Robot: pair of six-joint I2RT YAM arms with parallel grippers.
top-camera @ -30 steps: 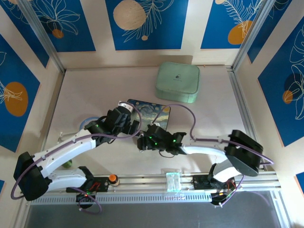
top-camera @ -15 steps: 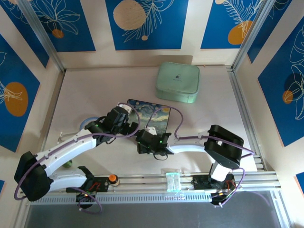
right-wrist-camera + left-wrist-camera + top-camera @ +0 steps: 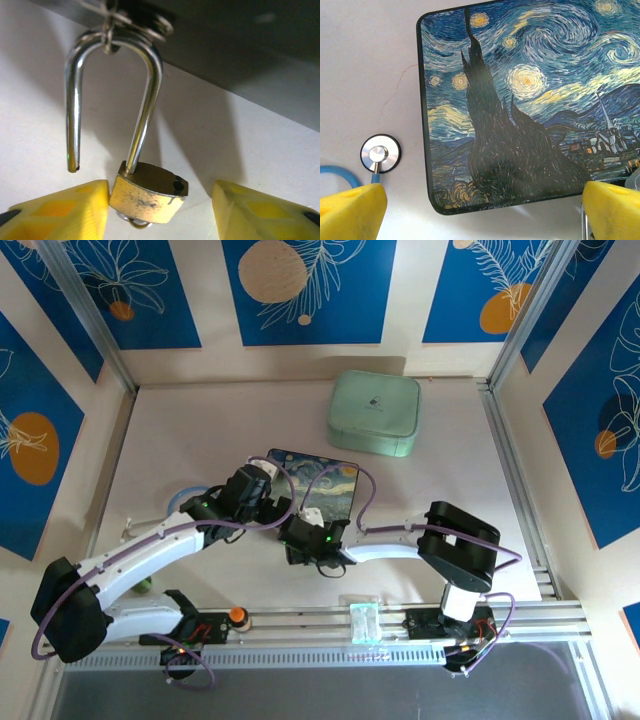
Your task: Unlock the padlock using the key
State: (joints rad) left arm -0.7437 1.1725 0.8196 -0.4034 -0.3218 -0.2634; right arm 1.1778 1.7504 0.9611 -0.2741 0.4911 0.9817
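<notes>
Straddling the padlock (image 3: 147, 196), the right hand (image 3: 162, 212) has its yellow fingertips (image 3: 60, 212) apart on either side of the brass body. The pad at the left of the wrist view touches the body's side, while the other pad stands clear of it, with bare table (image 3: 260, 150) showing between. The padlock lies with its body nearest the hand and its silvery shackle (image 3: 147, 100) reaching away from it. One leg sits in the body; the other ends free beside it, out of its hole. A small ring (image 3: 150, 22) threads the shackle's bend, close against the dark edge (image 3: 240, 45) beyond. A little metal loop (image 3: 134, 223) pokes out beneath the body; what it belongs to I cannot tell. The left hand (image 3: 482, 212) hovers with its fingertips spread wide, gripping nothing. Ahead of it lies the starry-night tin (image 3: 520, 100), and ahead to its left the stethoscope's round silver disc (image 3: 380, 153) with its blue tube (image 3: 335, 172), apart from the tin.
</notes>
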